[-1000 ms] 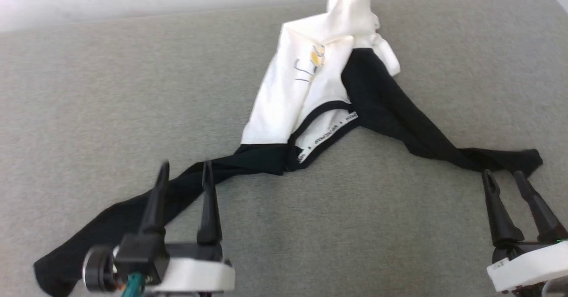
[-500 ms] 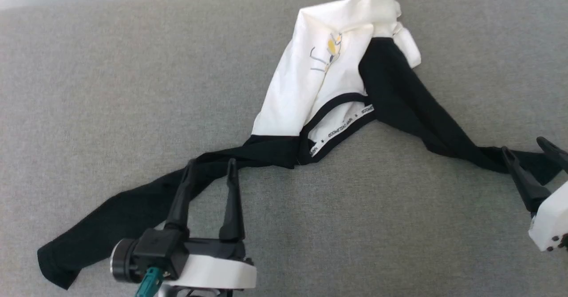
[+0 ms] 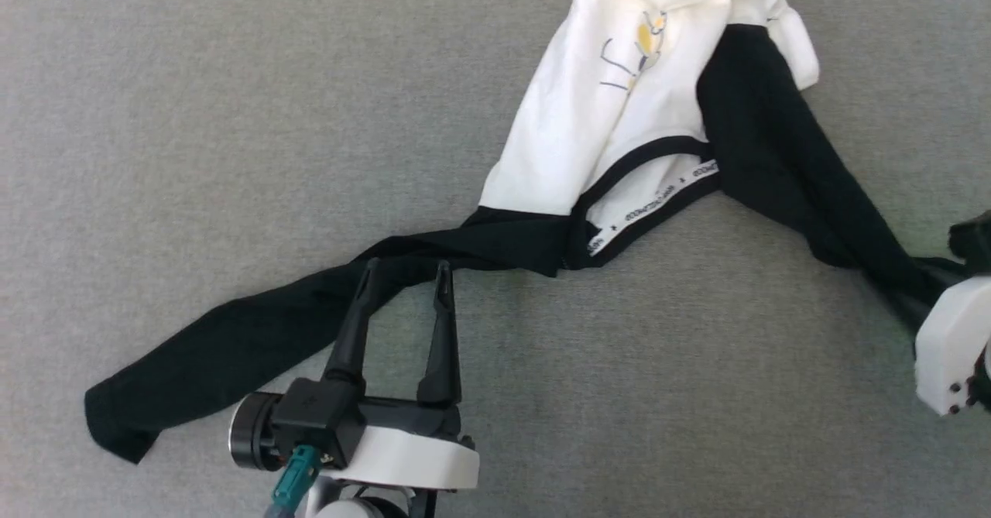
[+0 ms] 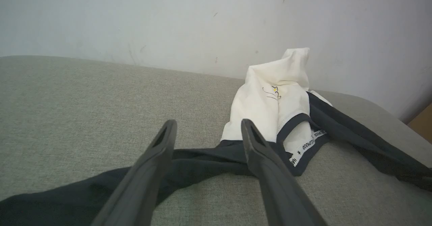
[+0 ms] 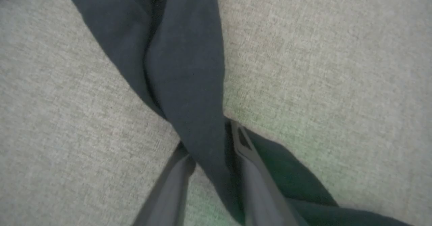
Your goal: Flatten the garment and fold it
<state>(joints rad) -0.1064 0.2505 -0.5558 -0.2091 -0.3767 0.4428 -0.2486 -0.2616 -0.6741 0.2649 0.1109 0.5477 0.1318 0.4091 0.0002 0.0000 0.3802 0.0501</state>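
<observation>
1. The shirt (image 3: 557, 138) lies crumpled on the grey padded surface (image 3: 193, 115). Its white body is bunched up well beyond the left gripper's tips and off to their right.
2. The left gripper (image 3: 407, 269) has its jaws spread wide and holds nothing.
3. Its tips sit at the near edge of the left sleeve (image 3: 232, 340). This black band runs across in front of them, from far out on their left to the collar on their right. In the left wrist view the sleeve passes behind both fingers, and I cannot tell whether the tips touch the cloth.
4. The collar (image 3: 654, 193) has black trim and a printed tape inside. It lies open just beyond the left jaws and to their right, and the small yellow print (image 3: 646, 34) sits farther out on the white cloth.
5. The right sleeve (image 3: 782, 162) is black and twisted, and it runs from the white body down to the right gripper (image 5: 211, 146).
6. In the right wrist view that sleeve passes straight between the two fingers and fills the gap, partly covering one finger. The jaws stand part-way apart, and I cannot tell whether they pinch the cloth or only flank it.
7. A pale wall (image 4: 135, 16) rises past the shirt, straight ahead of the left jaws.
</observation>
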